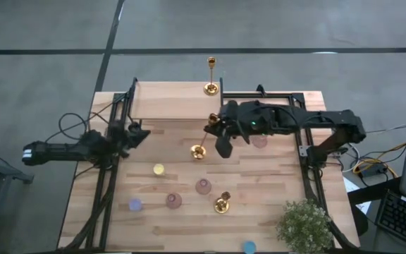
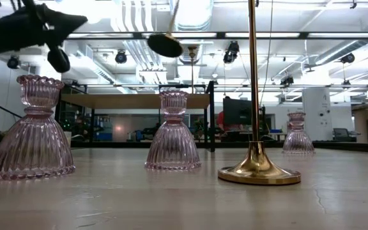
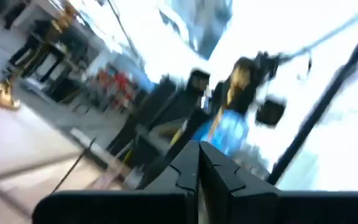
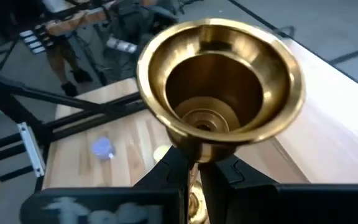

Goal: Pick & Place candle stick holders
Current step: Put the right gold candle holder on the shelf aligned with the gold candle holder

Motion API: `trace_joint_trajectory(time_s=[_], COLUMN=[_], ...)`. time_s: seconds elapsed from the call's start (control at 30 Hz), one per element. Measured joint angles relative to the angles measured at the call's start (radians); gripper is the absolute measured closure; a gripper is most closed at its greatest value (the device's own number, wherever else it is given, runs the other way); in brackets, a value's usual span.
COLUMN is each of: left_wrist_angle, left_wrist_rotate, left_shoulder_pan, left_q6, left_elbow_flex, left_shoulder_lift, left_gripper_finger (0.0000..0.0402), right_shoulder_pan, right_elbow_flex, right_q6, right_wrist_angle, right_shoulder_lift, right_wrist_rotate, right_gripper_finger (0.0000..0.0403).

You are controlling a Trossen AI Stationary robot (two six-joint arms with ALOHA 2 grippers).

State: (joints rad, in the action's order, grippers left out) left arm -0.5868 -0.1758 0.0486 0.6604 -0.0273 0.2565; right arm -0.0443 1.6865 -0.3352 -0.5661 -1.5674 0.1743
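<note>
When you look from above, the right gripper is over the middle of the table, clamped on the stem of a gold candle stick holder that leans, its round base toward the near left. A second holder stands upright at the far edge, on the raised wooden shelf. A third holder stands nearer, with open wood around it, and the potted plant fills the near right corner. The left gripper is moving at the left side by the frame.

From the table height, the third holder stands upright between pink glass holders.

At the left wrist, the fingers are pressed together, holding nothing.

At the right wrist, the cup of the held holder rises just above the closed fingers.
</note>
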Motion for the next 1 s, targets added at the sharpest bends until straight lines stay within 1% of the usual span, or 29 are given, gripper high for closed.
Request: trace_joint_trajectory(time_s=[0.03, 0.1, 0.23, 0.33, 0.4, 0.5, 0.6, 0.67, 0.77, 0.87, 1.0], left_wrist_angle=[-0.034, -0.076, -0.067, -0.037, 0.009, 0.103, 0.183, 0.202, 0.249, 0.368, 0.393], left_wrist_rotate=[-0.007, -0.015, -0.019, -0.019, -0.010, 0.017, 0.046, 0.067, 0.112, 0.118, 0.113], left_shoulder_pan=[0.001, 0.002, 0.002, 0.001, 0.001, 0.001, 0.001, 0.001, 0.001, 0.001, 0.002], left_q6=[0.039, 0.065, 0.124, 0.090, 0.048, -0.006, -0.058, -0.095, -0.169, -0.178, -0.191], left_elbow_flex=[0.000, -0.003, -0.061, -0.134, -0.193, -0.290, -0.384, -0.442, -0.522, -0.590, -0.662], left_shoulder_lift=[0.001, 0.007, 0.028, 0.078, 0.126, 0.217, 0.312, 0.375, 0.457, 0.533, 0.604], left_gripper_finger=[0.0388, 0.0388, 0.0388, 0.0385, 0.0377, 0.0353, 0.0320, 0.0295, 0.0259, 0.0226, 0.0196], right_shoulder_pan=[0.004, 0.011, 0.033, 0.054, 0.064, 0.077, 0.091, 0.098, 0.106, 0.110, 0.111], right_elbow_flex=[0.037, 0.114, 0.291, 0.418, 0.485, 0.568, 0.642, 0.671, 0.660, 0.667, 0.668], right_q6=[0.014, 0.028, 0.031, 0.030, 0.037, 0.045, 0.043, 0.044, 0.042, 0.036, 0.031], right_wrist_angle=[-0.011, -0.042, -0.171, -0.270, -0.304, -0.323, -0.339, -0.346, -0.328, -0.328, -0.341], right_shoulder_lift=[-0.027, -0.084, -0.200, -0.282, -0.328, -0.381, -0.425, -0.445, -0.442, -0.439, -0.436], right_wrist_rotate=[-0.007, -0.024, -0.053, -0.081, -0.095, -0.134, -0.187, -0.193, -0.198, -0.200, -0.201], right_gripper_finger=[0.0390, 0.0390, 0.0390, 0.0390, 0.0390, 0.0390, 0.0390, 0.0390, 0.0390, 0.0390, 0.0390])
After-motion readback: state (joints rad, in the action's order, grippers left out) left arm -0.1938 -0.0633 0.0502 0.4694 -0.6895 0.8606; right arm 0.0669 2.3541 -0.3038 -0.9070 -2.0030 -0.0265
